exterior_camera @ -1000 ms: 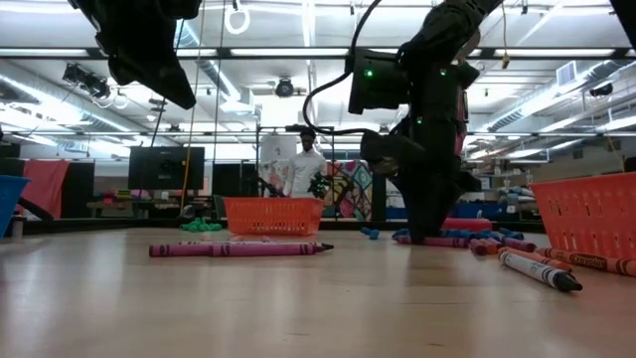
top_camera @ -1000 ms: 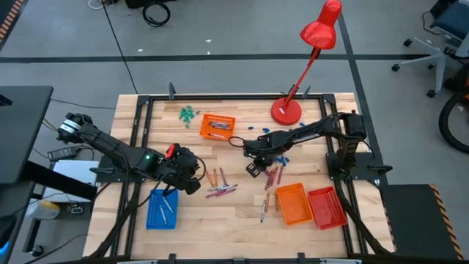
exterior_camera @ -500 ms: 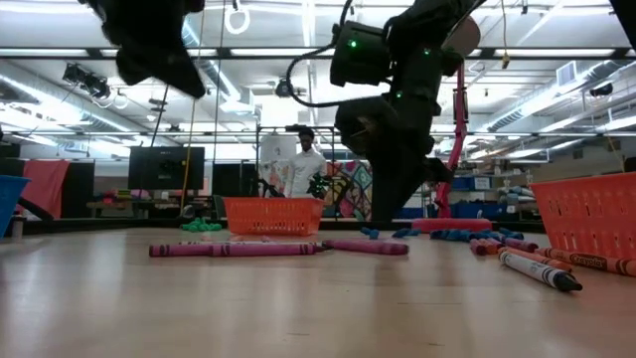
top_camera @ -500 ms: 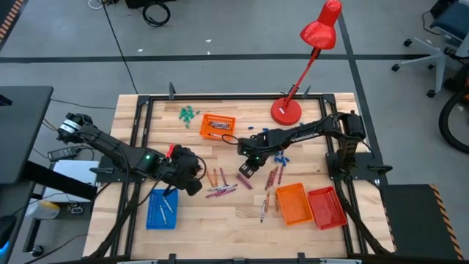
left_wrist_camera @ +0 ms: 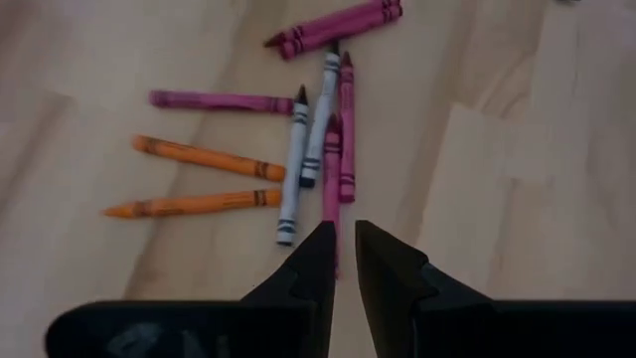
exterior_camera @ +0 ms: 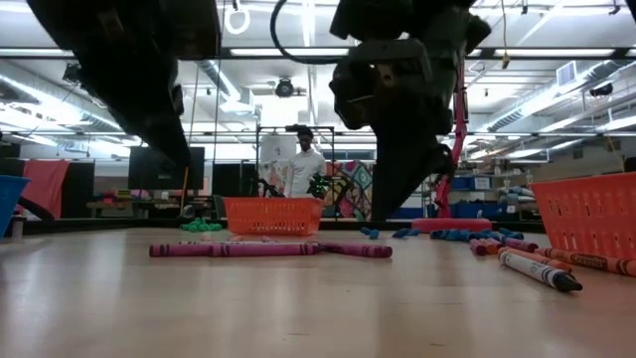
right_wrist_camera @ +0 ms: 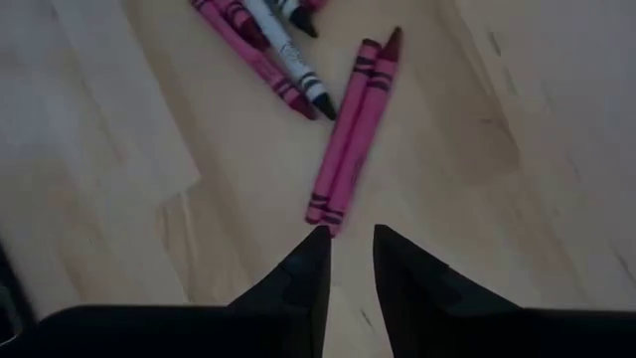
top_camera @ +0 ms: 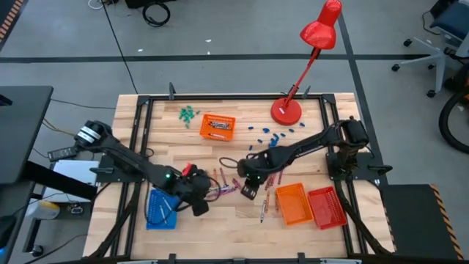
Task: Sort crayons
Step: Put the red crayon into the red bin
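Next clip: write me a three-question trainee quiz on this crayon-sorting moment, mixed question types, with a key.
1. True or false: the left gripper holds a crayon.
2. In the left wrist view, how many orange crayons lie on the wooden table?
3. Multiple choice: the right gripper is just short of A) a pair of magenta crayons B) the red lamp C) the blue tray.

Key: 1 false, nothing shows between its fingers. 2 two. 3 A.
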